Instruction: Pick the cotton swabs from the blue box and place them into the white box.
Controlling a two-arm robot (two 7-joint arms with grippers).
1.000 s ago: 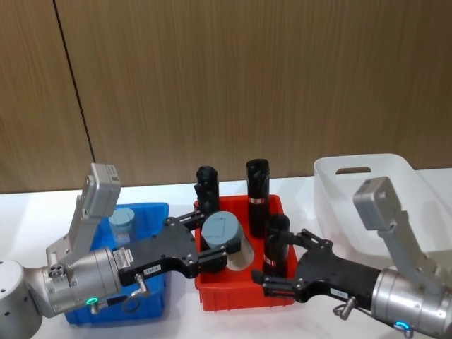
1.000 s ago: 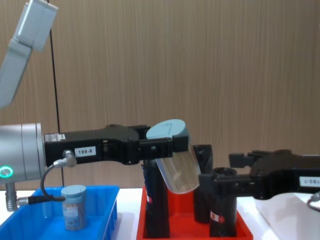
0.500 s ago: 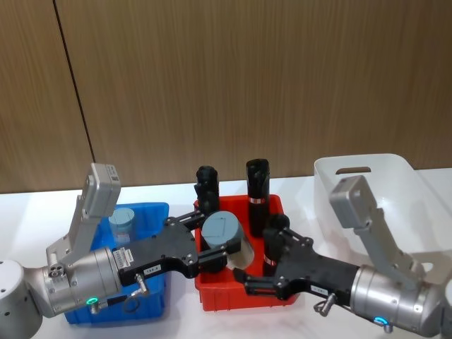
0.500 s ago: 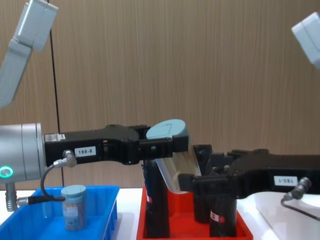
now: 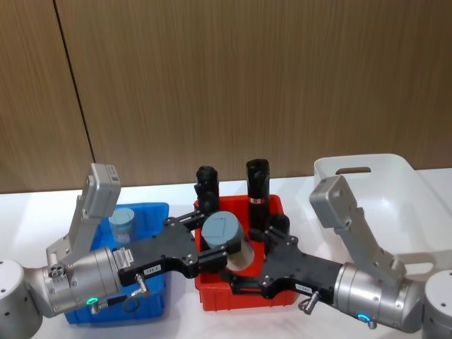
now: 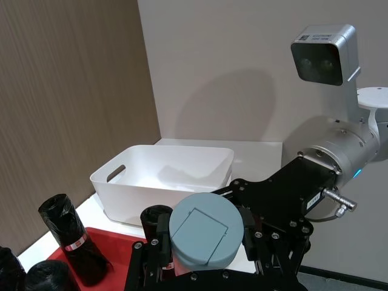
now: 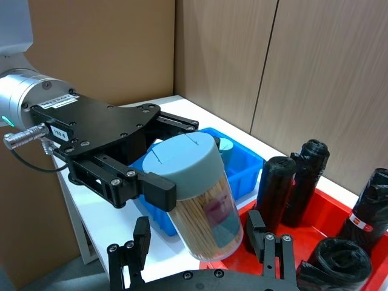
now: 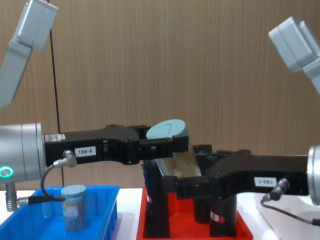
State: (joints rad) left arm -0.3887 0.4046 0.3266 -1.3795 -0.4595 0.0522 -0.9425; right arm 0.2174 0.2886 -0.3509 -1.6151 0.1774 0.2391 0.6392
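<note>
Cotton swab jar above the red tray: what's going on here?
The left gripper holds a cotton swab jar by its lid end, tilted, above the red tray. The right gripper is open, its fingers either side of the jar's body: likely a handover. A second jar stands in the blue box; the white box sits on the robot's right.

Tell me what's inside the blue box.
One cotton swab jar stands upright in the blue box. The left arm covers its near part, so more cannot be ruled out.
</note>
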